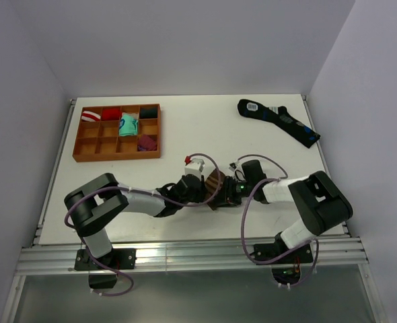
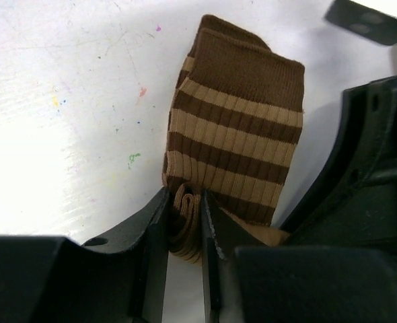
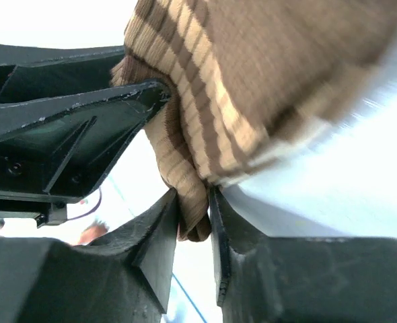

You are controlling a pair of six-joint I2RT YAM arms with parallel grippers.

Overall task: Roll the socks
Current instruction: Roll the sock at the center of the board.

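The socks (image 1: 216, 180) sit just five o'clock of the table's (image 1: 185, 128) centre, with the left gripper (image 2: 185, 205) clamped on a fold and the right gripper opening around another. A wooden tray (image 1: 118, 157) is at ten o'clock and a dark sock (image 1: 279, 120) at one, both well apart.

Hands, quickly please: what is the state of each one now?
Left hand: closed, pinching a fold of the brown striped socks.
Right hand: opening, an edge of the same socks still between its fingers.

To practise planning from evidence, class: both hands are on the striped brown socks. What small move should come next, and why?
Probably the left hand should turn its pinched end over onto the flat socks, while the right hand lets go: the left grips a fold, yet most of the length lies unrolled.
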